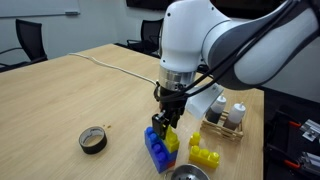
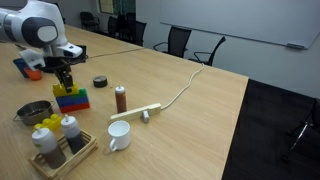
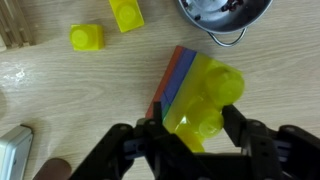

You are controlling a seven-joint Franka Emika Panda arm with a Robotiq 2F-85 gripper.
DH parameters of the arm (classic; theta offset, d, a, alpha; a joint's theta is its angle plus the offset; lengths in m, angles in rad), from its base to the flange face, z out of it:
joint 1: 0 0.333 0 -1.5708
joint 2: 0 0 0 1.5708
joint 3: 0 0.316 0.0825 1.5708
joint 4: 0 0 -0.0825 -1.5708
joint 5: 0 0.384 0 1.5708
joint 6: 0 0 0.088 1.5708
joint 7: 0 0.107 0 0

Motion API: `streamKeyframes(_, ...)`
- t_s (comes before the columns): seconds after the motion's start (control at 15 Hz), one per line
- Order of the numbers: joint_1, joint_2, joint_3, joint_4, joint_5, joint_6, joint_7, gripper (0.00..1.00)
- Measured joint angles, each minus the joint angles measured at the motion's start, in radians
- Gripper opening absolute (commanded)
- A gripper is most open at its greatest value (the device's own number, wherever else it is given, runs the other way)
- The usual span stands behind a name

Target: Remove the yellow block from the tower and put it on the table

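The tower (image 1: pixel 156 150) is a stack of studded bricks on a red base, standing on the light wood table (image 1: pixel 60 95). It also shows in an exterior view (image 2: pixel 72 101) with green and red layers, and in the wrist view (image 3: pixel 172 78). The yellow block (image 3: pixel 205 92) lies at the tower's top, slightly tilted. It shows in both exterior views (image 1: pixel 172 140) (image 2: pixel 67 90). My gripper (image 3: pixel 195 125) (image 1: pixel 168 118) (image 2: pixel 65 78) comes down from above, its two fingers closing on the yellow block's opposite sides. The block is still on the tower.
Two yellow bricks and a metal bowl (image 1: pixel 188 173) (image 3: pixel 222 15) lie close by. A wooden tray with bottles (image 1: pixel 225 120) (image 2: pixel 60 148), a tape roll (image 1: pixel 93 140), a brown bottle (image 2: pixel 120 98), a white mug (image 2: pixel 118 135) and a cable (image 2: pixel 175 95) are on the table.
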Motion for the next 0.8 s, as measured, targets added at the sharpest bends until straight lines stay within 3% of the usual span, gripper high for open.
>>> streamKeyframes(0.13, 0.0, 0.01, 0.0, 0.0, 0.0, 0.0, 0.0, 0.47)
streamKeyframes(0.2, 0.001, 0.014, 0.0, 0.0, 0.0, 0.0, 0.0, 0.33)
streamKeyframes(0.33, 0.003, 0.019, 0.0, 0.0, 0.0, 0.0, 0.0, 0.19)
streamKeyframes(0.4, 0.005, 0.019, 0.0, 0.0, 0.0, 0.0, 0.0, 0.17)
streamKeyframes(0.53, 0.009, 0.019, 0.0, 0.001, 0.0, 0.0, 0.0, 0.21)
streamKeyframes(0.8, 0.016, 0.017, 0.0, 0.006, -0.001, 0.0, 0.0, 0.1)
